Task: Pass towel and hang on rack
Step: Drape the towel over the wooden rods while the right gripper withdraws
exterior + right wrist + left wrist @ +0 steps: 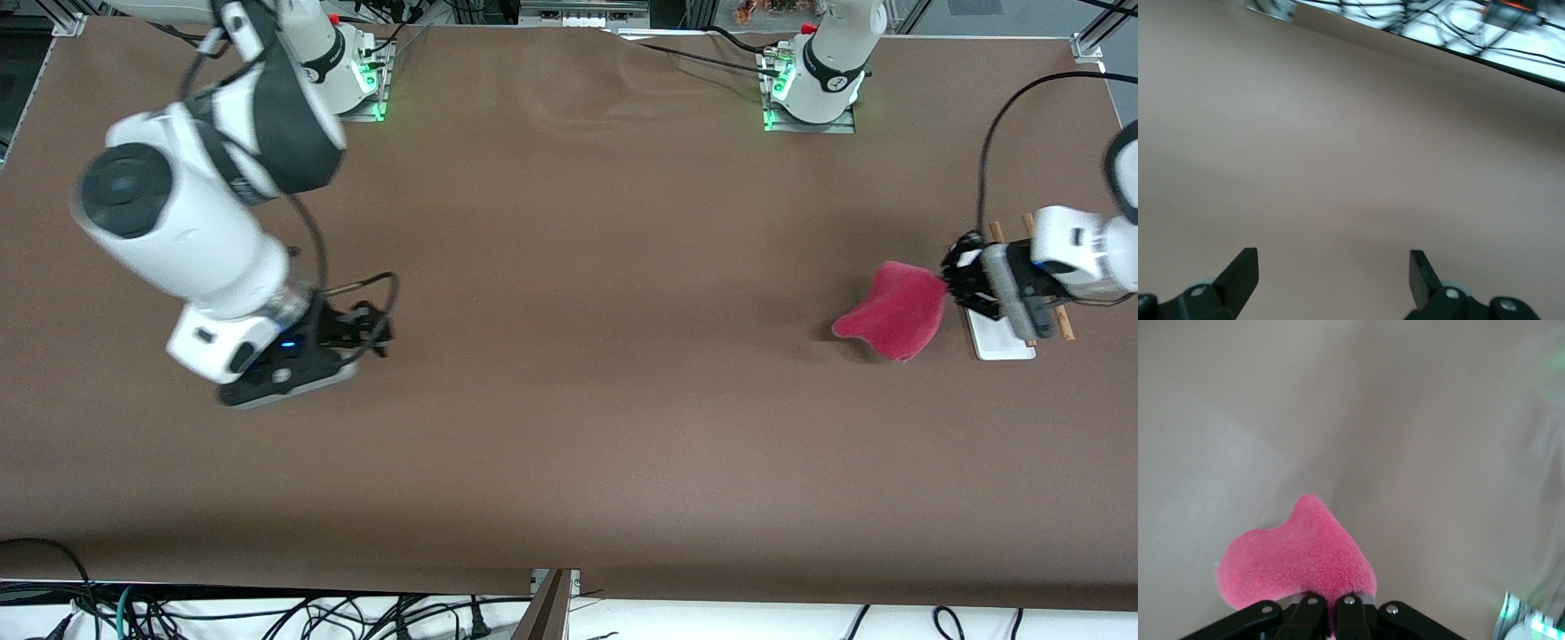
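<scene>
Both Franka arms have glossy white shells with black joint bands. Green lights glow at their bases, and black cables trail from their wrists. The right claw [378, 331] and the left claw [949, 277] are black, with silver screws at the linkage pivots.

A flat brown cloth-covered worktop [569, 373] carries the scene. Tangled black cables [267, 618] lie just past the worktop edge nearest the front camera, on a white surface. A dark brown angled post [547, 609] stands at that same edge's midpoint.
</scene>
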Tool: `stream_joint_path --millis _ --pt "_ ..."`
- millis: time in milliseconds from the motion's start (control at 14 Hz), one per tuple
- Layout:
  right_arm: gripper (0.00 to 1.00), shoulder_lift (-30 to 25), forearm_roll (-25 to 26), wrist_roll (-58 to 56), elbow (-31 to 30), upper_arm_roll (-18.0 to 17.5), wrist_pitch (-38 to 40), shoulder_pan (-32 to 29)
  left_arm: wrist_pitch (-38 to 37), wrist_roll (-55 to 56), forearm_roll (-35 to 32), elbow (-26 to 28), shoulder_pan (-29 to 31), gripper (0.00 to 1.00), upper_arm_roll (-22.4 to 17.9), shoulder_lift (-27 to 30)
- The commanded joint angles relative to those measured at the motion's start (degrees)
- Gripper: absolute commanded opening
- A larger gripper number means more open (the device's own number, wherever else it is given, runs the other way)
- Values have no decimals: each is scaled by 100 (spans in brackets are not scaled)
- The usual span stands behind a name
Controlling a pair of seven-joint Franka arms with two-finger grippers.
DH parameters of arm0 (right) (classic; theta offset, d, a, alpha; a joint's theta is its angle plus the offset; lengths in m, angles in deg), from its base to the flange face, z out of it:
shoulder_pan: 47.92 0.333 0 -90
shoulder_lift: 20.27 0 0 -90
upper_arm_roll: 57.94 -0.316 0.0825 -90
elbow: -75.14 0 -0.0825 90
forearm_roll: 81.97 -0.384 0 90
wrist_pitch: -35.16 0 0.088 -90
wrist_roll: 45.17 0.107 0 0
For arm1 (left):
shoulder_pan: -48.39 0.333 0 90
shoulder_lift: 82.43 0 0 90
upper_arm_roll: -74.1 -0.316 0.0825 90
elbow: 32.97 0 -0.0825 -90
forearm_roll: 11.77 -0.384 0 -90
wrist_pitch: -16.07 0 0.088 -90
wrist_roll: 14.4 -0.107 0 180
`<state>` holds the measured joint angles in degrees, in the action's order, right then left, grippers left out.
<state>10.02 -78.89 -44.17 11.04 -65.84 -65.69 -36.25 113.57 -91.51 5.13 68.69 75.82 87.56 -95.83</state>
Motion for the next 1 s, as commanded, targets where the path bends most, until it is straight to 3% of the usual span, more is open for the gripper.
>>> stream_joint_path --millis 0,286,429,786,929 --pt "100 -278 18 -250 -41 -72 547 -462 -441 -909 -134 -663 849 0 104 -565" --pt "100 -752 62 -389 -277 -19 1032 -1043 -750 -1840 -440 -1044 1624 0 104 -997" --pt "100 -1173 71 -898 -741 25 1076 -1350 -741 -2280 -564 -1061 2036 0 104 -1111" --pt "100 -2254 80 -917 -1989 34 1217 -1642 -750 -3072 -854 -1465 2696 0 86 -1515" --pt "100 -2553 71 -909 -2167 253 1209 -1703 -741 -3414 -863 -1606 2907 0 86 -1726"
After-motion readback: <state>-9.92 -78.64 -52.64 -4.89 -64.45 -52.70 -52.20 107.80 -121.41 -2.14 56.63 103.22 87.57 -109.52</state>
